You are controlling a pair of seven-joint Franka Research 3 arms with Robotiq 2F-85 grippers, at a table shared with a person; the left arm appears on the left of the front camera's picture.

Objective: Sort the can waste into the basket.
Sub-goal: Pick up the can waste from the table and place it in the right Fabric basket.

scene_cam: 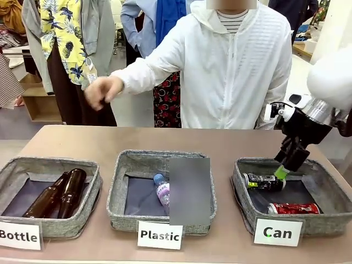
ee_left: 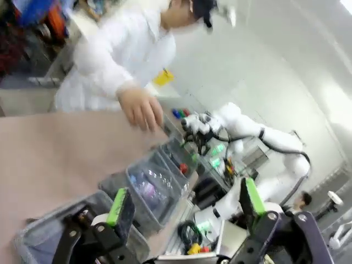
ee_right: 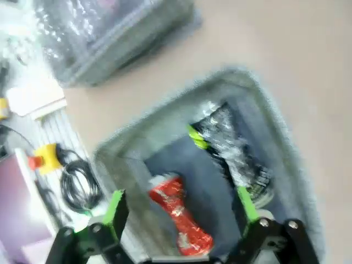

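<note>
A tan table point(scene_cam: 220, 140) carries three grey baskets in a row along its near edge, and a person in a white jacket point(scene_cam: 231, 71) stands at the far side with one hand point(scene_cam: 103, 91) held out above the table, well away from the baskets. Taking the basket labelled "Can" point(scene_cam: 331, 212) as the landmark, the "Plastic" basket point(scene_cam: 118, 187) sits just beside it toward the middle with a clear bottle point(scene_cam: 161, 190) inside, and the "Bottle" basket point(scene_cam: 91, 192) lies beyond that, holding two brown bottles point(scene_cam: 58, 192). Both crushed cans lie inside the "Can" basket: the dark can point(scene_cam: 264, 182) toward its far side, the red can point(scene_cam: 293, 208) toward its near wall. In the front view the right gripper point(scene_cam: 281, 173) hangs over the basket, its green tip just above the dark can, though its spread cannot be judged there. The right wrist view looks straight down into the basket and shows that gripper point(ee_right: 179, 212) spread wide and empty, the red can point(ee_right: 179, 217) lying between its fingers below and the dark can point(ee_right: 234, 148) beside it. The left wrist view, blurred, shows the left gripper point(ee_left: 184, 201) also wide apart with nothing between its fingers, looking along the baskets toward the right arm point(ee_left: 247, 132).
</note>
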